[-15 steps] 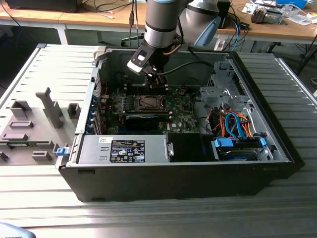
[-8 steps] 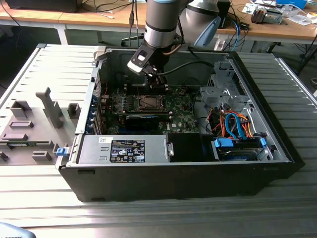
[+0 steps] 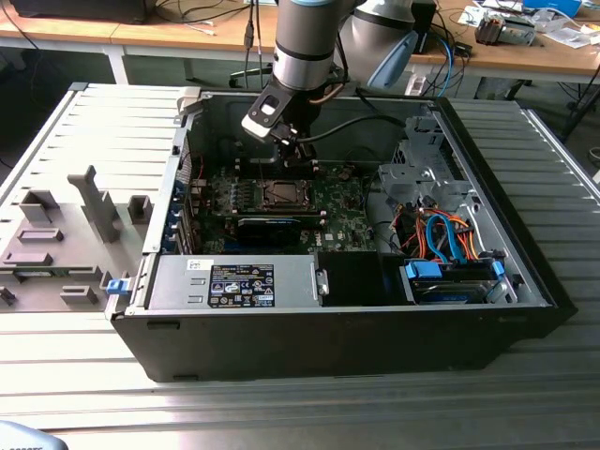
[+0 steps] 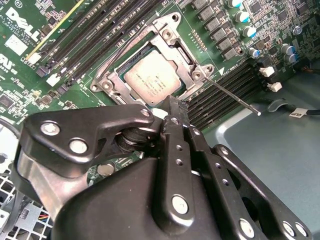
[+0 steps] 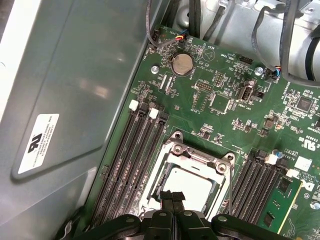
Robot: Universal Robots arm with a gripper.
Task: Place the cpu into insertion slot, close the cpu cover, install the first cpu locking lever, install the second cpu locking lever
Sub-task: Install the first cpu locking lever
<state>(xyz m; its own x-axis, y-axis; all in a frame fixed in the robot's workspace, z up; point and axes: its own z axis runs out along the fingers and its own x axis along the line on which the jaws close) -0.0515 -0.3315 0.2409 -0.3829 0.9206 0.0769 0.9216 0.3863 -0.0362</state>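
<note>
Our gripper (image 3: 300, 159), jaws pinched together and empty, hovers over the chip (image 3: 279, 194), exterior view's centre. A slip could scratch it.

The arm (image 3: 305, 42) is formed of a silver-grey tube with pale blue joint caps (image 3: 398, 52). A white block (image 3: 265, 114) is fitted at the wrist. The jaws are built from black metal links (image 4: 85, 132), pinned with round silvery screws (image 4: 179, 203)

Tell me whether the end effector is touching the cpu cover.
Cannot tell. In the second wrist view the end effector overlaps the cpu cover's edge; neither contact nor a gap shows plainly.
</note>
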